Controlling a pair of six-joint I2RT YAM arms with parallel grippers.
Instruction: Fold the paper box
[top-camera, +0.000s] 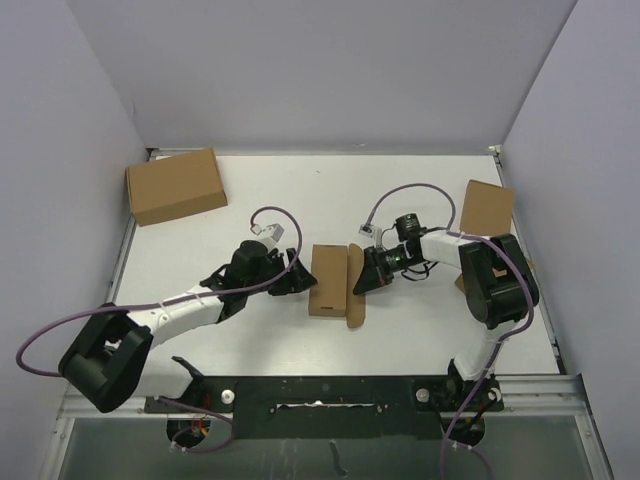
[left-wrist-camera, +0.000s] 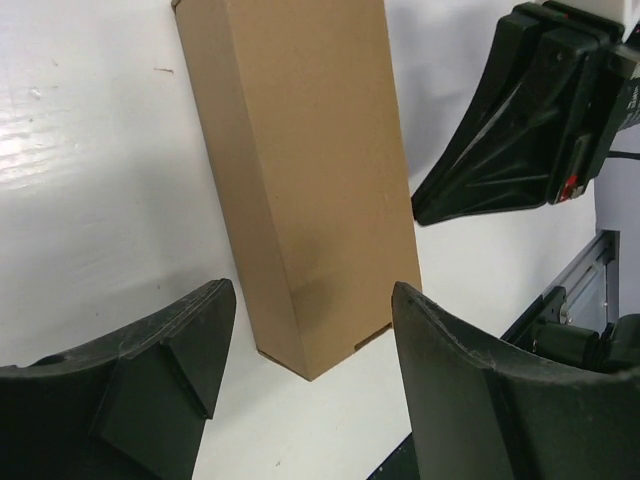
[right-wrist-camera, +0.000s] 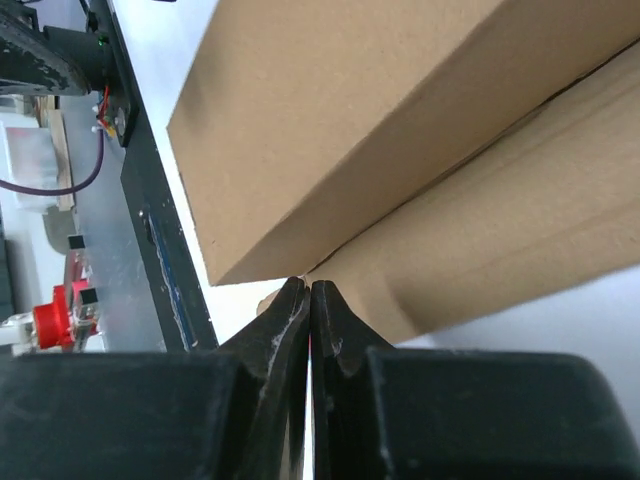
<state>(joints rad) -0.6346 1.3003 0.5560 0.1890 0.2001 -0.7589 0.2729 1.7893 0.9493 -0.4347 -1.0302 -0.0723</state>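
While the small oblong box of plain brown cardboard (top-camera: 327, 280) lies in the middle of the white tabletop (top-camera: 300, 345), somewhat nearer to its near edge, one long flap (top-camera: 355, 290) is open along its right side. My left tool (top-camera: 298, 278) has its fingers apart just beside the left wall and holds nothing. My right tool (top-camera: 361, 283) has its fingers pressed together, empty, with the tips at the flap. I judge the box light, hollow and easy to dent or push away, so I would pinch the flap's free edge and brace the opposite wall.
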